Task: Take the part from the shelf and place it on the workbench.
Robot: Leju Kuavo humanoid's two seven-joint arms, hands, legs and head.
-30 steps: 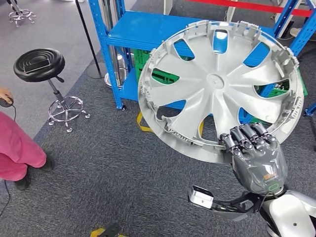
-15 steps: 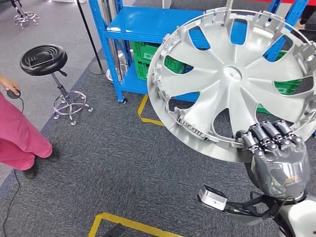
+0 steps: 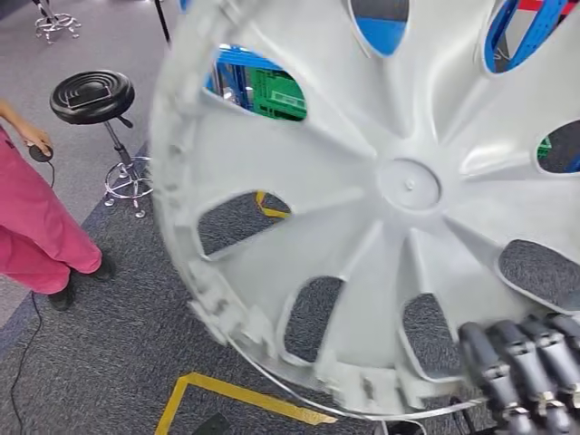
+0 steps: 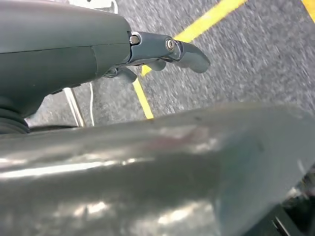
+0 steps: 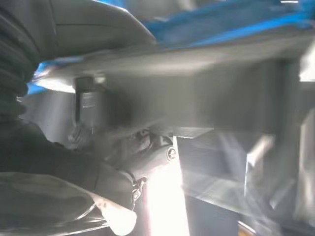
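Head view, left to right. A person in pink clothing (image 3: 34, 227) stands at the left edge on the grey carpeted floor (image 3: 116, 344), one hand resting on a small dark object with a cable running from it. Just beside the person stands a black round stool (image 3: 92, 95) on a chrome base. A yellow floor marking (image 3: 232, 399) runs across the carpet near the lower edge.

The part, a silver wheel cover (image 3: 383, 208) with spoke-shaped openings and a small round hub, is held up off the floor close to the camera and tilted, its rim blurred along the left side. Through its upper openings appear a blue shelf (image 3: 380, 27) and a green crate (image 3: 277, 91); through its lower openings, carpet.

At the lower right, the dark fingers of the right robot hand (image 3: 526, 372) curl over the lower rim of the wheel cover, clamped on it.

Left wrist view: the left robot hand (image 4: 122, 49) lies against a blurred, shiny dark surface over the carpet and yellow lines, its fingers stretched out, parted and holding nothing.

Right wrist view: heavily blurred; the right hand's grey cover and thumb lie against the pale inner side of the wheel cover, with blue shelf parts beyond.
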